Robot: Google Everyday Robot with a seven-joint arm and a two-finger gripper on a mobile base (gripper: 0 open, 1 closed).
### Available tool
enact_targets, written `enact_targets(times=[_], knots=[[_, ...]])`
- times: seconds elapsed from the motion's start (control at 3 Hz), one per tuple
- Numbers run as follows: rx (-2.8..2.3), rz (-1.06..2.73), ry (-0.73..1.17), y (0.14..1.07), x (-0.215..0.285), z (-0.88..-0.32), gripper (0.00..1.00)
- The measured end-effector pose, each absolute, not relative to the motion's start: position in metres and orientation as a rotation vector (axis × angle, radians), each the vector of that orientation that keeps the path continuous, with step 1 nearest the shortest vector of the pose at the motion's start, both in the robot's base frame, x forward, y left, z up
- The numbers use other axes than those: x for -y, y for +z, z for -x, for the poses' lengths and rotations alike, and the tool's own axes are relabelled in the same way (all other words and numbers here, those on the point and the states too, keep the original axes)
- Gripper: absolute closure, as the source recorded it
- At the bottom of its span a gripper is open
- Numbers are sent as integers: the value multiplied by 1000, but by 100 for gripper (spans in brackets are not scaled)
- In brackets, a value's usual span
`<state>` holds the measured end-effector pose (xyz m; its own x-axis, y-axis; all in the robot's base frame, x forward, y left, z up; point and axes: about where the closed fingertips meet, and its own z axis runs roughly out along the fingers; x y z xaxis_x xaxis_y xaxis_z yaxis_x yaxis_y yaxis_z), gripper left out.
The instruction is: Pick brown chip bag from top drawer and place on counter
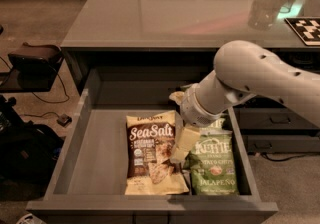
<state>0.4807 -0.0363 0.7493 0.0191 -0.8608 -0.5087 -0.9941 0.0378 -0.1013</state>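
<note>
— Where is the gripper hanging?
— The gripper [178, 156] is pointing down inside the open top drawer [75, 148], with its cream tip sitting over the right edge of the brown chip bag [149, 150].
— Is it spreading or closing on anything?
— I cannot tell; it is showing as one pale shape from this side, and whether it is touching the bag is not clear either.
— And the bag itself?
— It is lying flat on the drawer floor, label up and reading "Sea Salt", with its top toward the back of the drawer. Most of it is lying to the left of the gripper tip; only its right margin is passing under the tip.
— Anything crowding it?
— A green chip bag [214, 165] marked "Jalapeño" is lying just beside it on the right, the two edges meeting under the gripper. The gripper's other finger is peeking out behind the wrist, near the drawer's back wall.
— And further out?
— The white arm [250, 73] is reaching in from the right, crossing over the green bag's top. The grey counter [165, 13] is stretching above the drawer, carrying a checkered marker [306, 29] at its right edge
</note>
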Motion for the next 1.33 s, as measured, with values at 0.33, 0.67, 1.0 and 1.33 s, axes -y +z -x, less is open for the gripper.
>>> enact_targets(times=[0.33,0.67,1.0,1.33], knots=[[-1940,1873,455,718,39,-486,0],[-1977,1898,486,691,37,-486,0],[-1971,1949,515,669,22,-483,0],[-1967,1984,558,650,2,-481,0]])
